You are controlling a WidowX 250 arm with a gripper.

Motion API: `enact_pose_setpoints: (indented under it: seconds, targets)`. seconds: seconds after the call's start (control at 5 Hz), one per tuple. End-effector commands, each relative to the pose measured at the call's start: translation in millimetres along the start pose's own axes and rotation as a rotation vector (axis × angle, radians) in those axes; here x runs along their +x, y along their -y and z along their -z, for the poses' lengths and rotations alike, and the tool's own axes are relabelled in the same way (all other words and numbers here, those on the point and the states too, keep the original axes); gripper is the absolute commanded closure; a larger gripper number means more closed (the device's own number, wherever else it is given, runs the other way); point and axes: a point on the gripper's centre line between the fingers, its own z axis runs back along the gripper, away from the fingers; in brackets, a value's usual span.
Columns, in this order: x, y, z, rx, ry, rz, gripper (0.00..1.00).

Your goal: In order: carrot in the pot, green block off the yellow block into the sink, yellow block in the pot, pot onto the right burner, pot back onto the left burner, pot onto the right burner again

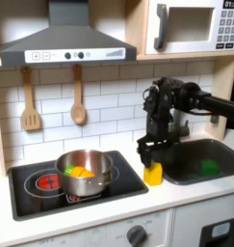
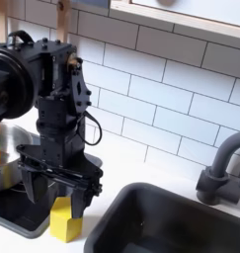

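my jaws [image 2: 55, 198] spread open over yellow block [image 2: 62, 219] (on desk) | carrot [image 1: 78, 172] in pot [image 1: 99, 177] | green block [image 1: 211, 167] in sink [image 1: 186, 152]

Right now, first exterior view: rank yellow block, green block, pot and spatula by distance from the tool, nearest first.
1. Yellow block: directly under the tool, on the counter between stove and sink.
2. Green block: in the sink, toward the first exterior view's right.
3. Pot: on the stove, toward the first exterior view's left.
4. Spatula: hanging on the wall, far left.
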Motion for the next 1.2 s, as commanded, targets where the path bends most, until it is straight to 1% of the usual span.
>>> enact_pose_setpoints:
  seconds: [0.0, 0.4, 0.6, 1.0]
  targets:
    - [3.1, -6.6, 14.9, 0.023, -0.023, -0.006, 0.0]
    - [4.2, -7.3, 17.2, 0.031, -0.016, -0.001, 0.0]
    - [3.3, -4.5, 17.8, 0.025, -0.015, 0.004, 0.0]
    - [7.0, -4.7, 11.9, 0.027, 0.002, -0.009, 0.0]
